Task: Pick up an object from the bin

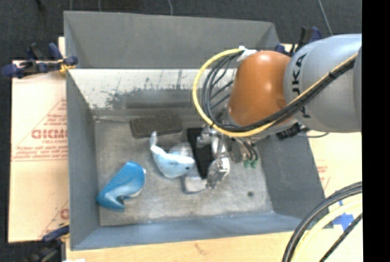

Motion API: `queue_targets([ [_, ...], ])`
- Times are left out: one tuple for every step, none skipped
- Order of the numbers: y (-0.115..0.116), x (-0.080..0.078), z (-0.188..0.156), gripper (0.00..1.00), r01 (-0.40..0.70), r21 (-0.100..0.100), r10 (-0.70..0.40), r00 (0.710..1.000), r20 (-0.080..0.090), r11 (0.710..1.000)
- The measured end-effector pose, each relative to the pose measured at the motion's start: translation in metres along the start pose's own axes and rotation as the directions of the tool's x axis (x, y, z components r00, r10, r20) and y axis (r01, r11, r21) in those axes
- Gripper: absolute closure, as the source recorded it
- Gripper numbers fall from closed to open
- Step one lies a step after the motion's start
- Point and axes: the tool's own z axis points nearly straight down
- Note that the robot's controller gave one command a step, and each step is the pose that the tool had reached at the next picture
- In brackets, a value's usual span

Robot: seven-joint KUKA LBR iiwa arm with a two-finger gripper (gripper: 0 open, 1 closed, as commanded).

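My gripper (210, 170) hangs low in the middle of the bin, under the orange wrist cover. Its tips are down at the right end of a light blue and white toy whale (171, 161) lying on the bin floor. A small grey piece (192, 184) shows just beneath the gripper. A dark grey flat block (156, 127) rests behind the whale, near the back wall. A bright blue curved plastic thing (122, 185) lies at the front left of the floor.
Something small and green (251, 161) peeks out under the arm on the right. The arm and its cables cover the back right part of the bin. Bare floor lies along the front right.
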Motion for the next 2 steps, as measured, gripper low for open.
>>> queue_targets([
  [0.024, -0.011, 0.040, 0.00, -0.148, -0.001, 0.148, 0.989, 0.001, 0.989],
  [0.049, -0.020, 0.062, 1.00, -0.126, 0.005, 0.125, 0.992, 0.019, 0.992],
])
